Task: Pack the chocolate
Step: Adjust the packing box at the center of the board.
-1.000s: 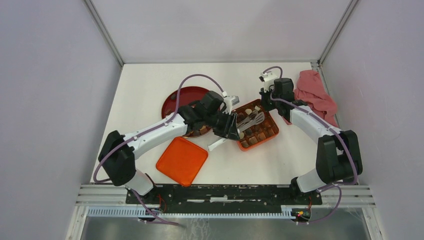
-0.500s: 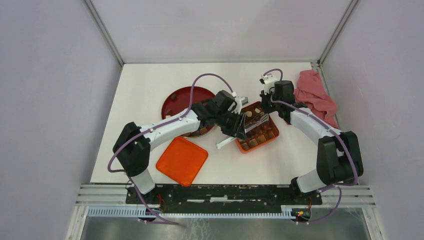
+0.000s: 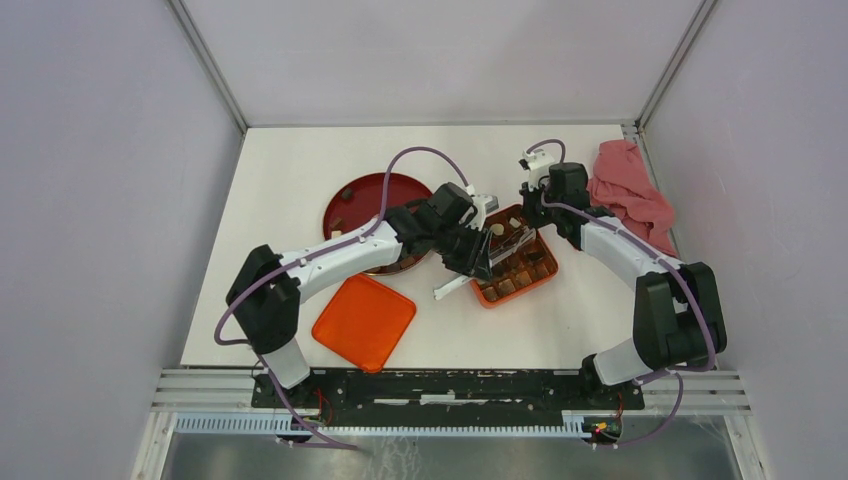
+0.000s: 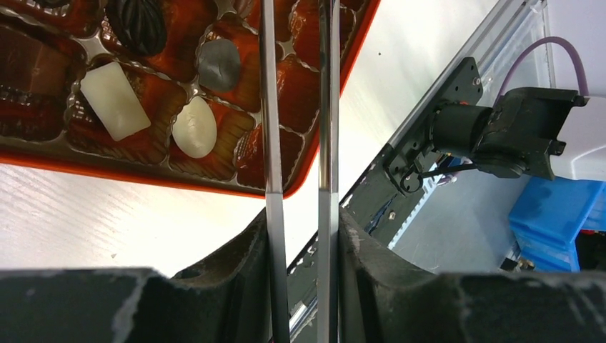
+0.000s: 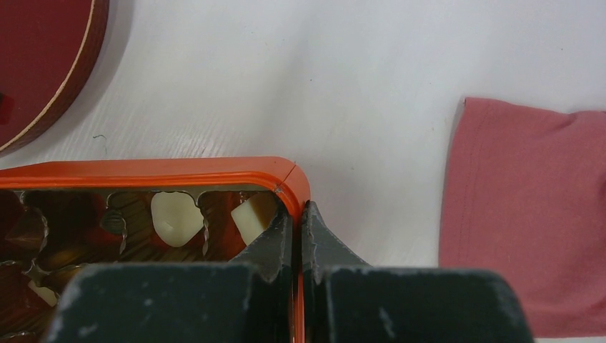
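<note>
- Left fingers (image 4: 239, 286) grip one pair of metal tongs (image 4: 327, 107); its two blades reach over the one orange box (image 5: 179, 171).
- Right fingers (image 5: 325, 243) are clamped on the box's corner wall.
- Chocolate (image 4: 194, 127) sits in box compartments. Five pieces are clear in the left wrist view: one white block, one white oval, one grey round, one dark oval, one brown block.
- A few pieces sit on the one red plate (image 3: 365, 185), too small to count.
- One orange lid (image 3: 363, 321) and one pink cloth (image 3: 628, 190) lie on the worktop (image 3: 290, 170).
</note>
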You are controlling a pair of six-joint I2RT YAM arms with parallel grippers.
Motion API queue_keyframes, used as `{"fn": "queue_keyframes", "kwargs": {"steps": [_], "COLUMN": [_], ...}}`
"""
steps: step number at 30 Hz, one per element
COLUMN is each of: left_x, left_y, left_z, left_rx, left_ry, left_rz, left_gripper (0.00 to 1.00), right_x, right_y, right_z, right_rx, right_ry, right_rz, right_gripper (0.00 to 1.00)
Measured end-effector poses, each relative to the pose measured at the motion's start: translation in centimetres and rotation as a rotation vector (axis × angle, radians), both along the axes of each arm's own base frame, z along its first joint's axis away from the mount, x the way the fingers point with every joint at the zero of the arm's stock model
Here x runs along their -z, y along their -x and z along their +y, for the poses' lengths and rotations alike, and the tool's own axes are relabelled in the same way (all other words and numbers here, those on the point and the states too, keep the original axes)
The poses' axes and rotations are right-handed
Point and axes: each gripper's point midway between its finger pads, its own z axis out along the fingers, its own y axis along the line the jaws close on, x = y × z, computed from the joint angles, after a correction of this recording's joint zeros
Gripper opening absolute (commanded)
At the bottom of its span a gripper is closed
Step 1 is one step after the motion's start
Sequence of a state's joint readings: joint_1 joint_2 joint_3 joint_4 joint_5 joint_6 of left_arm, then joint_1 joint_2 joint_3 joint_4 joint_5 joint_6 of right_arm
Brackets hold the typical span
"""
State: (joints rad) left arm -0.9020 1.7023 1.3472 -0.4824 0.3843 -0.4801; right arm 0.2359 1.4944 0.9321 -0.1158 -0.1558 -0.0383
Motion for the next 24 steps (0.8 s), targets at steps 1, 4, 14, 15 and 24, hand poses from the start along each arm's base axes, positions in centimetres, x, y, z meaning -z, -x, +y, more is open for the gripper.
{"fn": "queue_keyframes", "kwargs": {"steps": [1, 4, 14, 15, 24], "left_x": [0.0, 0.0, -3.1, -3.5, -3.4], "left_y": [0.0, 0.1, 0.2, 0.1, -3.4], "left_z": [0.0, 0.4, 4.7, 5.3, 11.8], "left_rx": [-0.002, -0.006, -0.111, -0.128, -0.326], "left_ry": [-0.002, -0.018, -0.043, -0.042, -0.122], "left_rz": [-0.002, -0.007, -0.133, -0.148, -0.151], "left_gripper": [0.09, 0.11, 0.15, 0.15, 0.15], "right_x": [0.1, 0.5, 3.7, 3.9, 6.3], "right_y": [0.0, 0.2, 0.8, 0.9, 1.2], "right_z": [0.0, 0.0, -0.7, -0.7, -0.8], "right_rx": [0.000, 0.000, 0.037, 0.038, 0.059], "right_ry": [0.000, -0.001, -0.019, -0.018, -0.039], "right_rz": [0.000, 0.001, 0.080, 0.088, 0.162], "right_gripper": [0.02, 0.03, 0.05, 0.06, 0.16]}}
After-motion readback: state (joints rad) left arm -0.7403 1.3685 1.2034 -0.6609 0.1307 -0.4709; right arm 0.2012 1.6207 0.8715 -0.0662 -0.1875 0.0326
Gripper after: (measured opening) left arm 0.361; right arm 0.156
